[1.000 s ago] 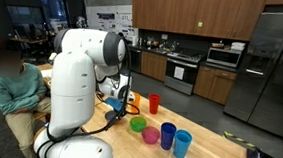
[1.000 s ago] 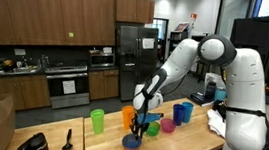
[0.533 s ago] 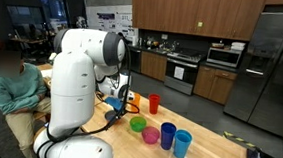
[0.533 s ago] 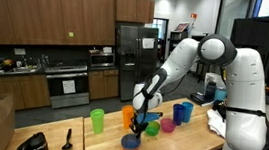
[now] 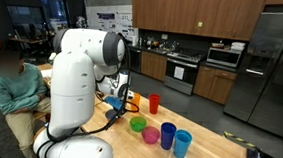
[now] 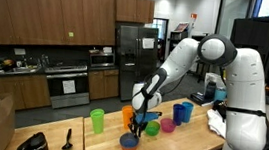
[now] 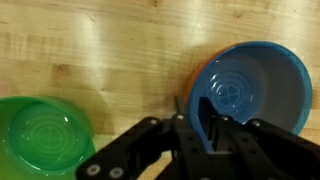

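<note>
1. Kitchen-style lab room with dark cabinets and steel appliances; work proceeds on a wooden table (image 7: 120, 40) with a pale grain.
2. Item being reached for: a blue bowl (image 7: 250, 85), lying directly ahead of the gripper (image 7: 205, 125) in the wrist view. In an exterior view the same bowl (image 6: 130, 142) sits just below the hand, at or very near the table surface. I cannot tell whether it has left the wood.
3. Hand state: the jaws are open around the bowl's near rim, one finger inside the wall and one outside.
4. Neighbours: a green bowl (image 7: 40, 135) lies off to one side of the hand, apart from the blue one. An orange cup (image 6: 128, 115) stands just behind the hand and a pink bowl (image 6: 167, 126) beyond it.
5. Risk, grip: the hold would be on a thin rim at one edge only. In my judgement the bowl could swing, tilt or slip free if it is lifted or moved briskly.
6. Risk, clearance: a sideways sweep could knock the orange cup or nudge the green bowl, both being close to the hand.
7. Risk, personnel: a seated person (image 5: 11, 85) is near the arm's base.
8. Markings: wall sheets (image 5: 111, 20) are too small to read; no brand or label is legible on the bowls.
</note>
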Motion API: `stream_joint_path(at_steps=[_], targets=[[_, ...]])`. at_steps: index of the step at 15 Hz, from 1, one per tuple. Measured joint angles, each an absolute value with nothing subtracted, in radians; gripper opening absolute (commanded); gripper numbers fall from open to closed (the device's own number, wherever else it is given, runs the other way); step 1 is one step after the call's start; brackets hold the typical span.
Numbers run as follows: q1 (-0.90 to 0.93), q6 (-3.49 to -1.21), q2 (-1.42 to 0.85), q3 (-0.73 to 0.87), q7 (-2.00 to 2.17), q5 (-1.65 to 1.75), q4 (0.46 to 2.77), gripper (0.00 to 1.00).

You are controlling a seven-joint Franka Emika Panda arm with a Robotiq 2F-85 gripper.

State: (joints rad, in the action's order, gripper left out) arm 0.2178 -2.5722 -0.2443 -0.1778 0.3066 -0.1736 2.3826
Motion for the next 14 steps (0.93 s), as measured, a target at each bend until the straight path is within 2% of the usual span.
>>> stream_joint_path(at_steps=[1,3,5,6,14], targets=[[0.218,-2.572,-0.244,-0.178,0.307,-0.173,2.382,0.13],[0.219,-2.571,-0.244,-0.178,0.307,-0.17,2.381,0.13],[0.221,-2.571,-0.244,-0.178,0.307,-0.163,2.381,0.02],[0.221,-2.571,-0.244,-0.178,0.307,-0.158,2.381,0.0],[0.226,-2.569,-0.244,-0.178,0.308,-0.14,2.379,0.01]])
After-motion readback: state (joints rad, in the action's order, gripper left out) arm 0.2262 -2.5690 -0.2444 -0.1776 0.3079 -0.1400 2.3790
